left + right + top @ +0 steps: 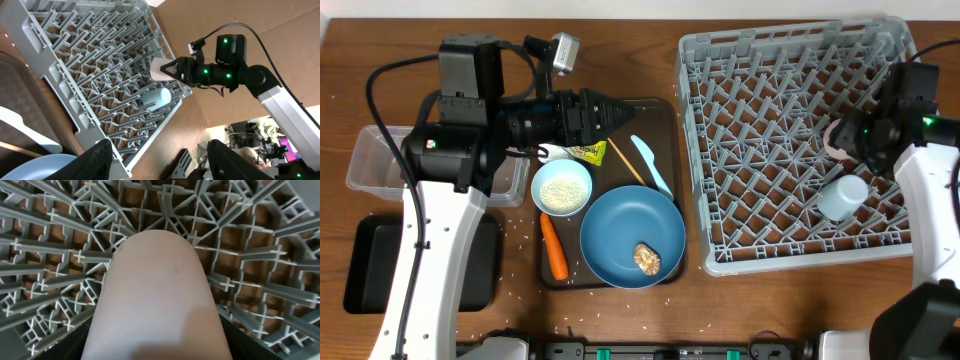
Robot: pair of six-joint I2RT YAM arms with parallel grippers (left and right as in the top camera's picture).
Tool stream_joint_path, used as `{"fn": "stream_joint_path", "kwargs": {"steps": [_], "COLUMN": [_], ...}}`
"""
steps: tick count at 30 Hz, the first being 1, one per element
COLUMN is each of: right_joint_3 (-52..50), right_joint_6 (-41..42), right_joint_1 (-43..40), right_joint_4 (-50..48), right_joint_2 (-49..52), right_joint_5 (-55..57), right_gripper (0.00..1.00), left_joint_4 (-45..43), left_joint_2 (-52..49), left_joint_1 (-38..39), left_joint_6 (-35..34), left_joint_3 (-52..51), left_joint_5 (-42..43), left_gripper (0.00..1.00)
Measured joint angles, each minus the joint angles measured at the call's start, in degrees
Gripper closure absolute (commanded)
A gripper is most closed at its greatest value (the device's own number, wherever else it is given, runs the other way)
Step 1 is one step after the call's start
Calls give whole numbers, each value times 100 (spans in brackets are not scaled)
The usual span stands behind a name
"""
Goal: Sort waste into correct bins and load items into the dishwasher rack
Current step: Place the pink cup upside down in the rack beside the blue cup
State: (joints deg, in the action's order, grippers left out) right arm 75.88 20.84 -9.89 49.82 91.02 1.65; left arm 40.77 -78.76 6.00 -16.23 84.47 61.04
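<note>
**Operator:** What sat nearest me on the bench [740,310]?

**Observer:** At your near left corner lay the black tray [370,265], partly under your left arm. A few loose grains were scattered on the wood beside it. Just right of it, on the brown serving tray [665,125], the dark-blue plate [620,225] filled the near right corner and carried the brown food lump [646,259]. The carrot [554,250] lay along that tray's near left edge.

**Operator:** And behind those?

**Observer:** The pale-blue bowl [561,188] touched the plate's far left rim and held rice [561,192]. Beyond it, the snack wrapper [588,152] and the pale-blue utensil [650,165] lay on the serving tray. Your left gripper [610,115] hung over its far left corner, jaws apart with nothing between them. The clear tub [370,165] stood at the bench's left edge; your arm hid part of it, so I could not tell its contents.

**Operator:** The rack?

**Observer:** The rack [790,50] took up the far right corner. The light-blue cup [843,196] lay on its side near the rack's near right corner. Your right gripper [848,138] was clamped on the pinkish-white cup [157,295], above the pegs by the rack's right edge.
</note>
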Motion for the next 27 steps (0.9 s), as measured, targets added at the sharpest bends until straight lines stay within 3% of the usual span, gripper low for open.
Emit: {"fn": "stream_joint_path", "kwargs": {"steps": [4, 7, 9, 17, 27], "right_joint_3": [0, 0, 0, 37, 280], "right_joint_6": [136, 234, 232, 44, -393], "right_joint_1": [0, 0, 0, 0, 529], "right_joint_4": [-22, -151, -345, -505, -380], "right_joint_2": [273, 501, 614, 313, -1545], "right_joint_5": [-79, -199, -236, -350, -1690], "right_gripper": [39, 21, 15, 14, 13], "left_joint_4": [48, 81, 109, 883, 2031], "left_joint_2": [0, 0, 0, 0, -7], "left_joint_1": [0, 0, 0, 0, 188], "left_joint_6": [2, 15, 22, 299, 476], "left_joint_3": [0, 0, 0, 2, 0], "left_joint_5": [-68, -133, -195, -1141, -3049], "left_gripper": [38, 38, 36, 29, 29]}}
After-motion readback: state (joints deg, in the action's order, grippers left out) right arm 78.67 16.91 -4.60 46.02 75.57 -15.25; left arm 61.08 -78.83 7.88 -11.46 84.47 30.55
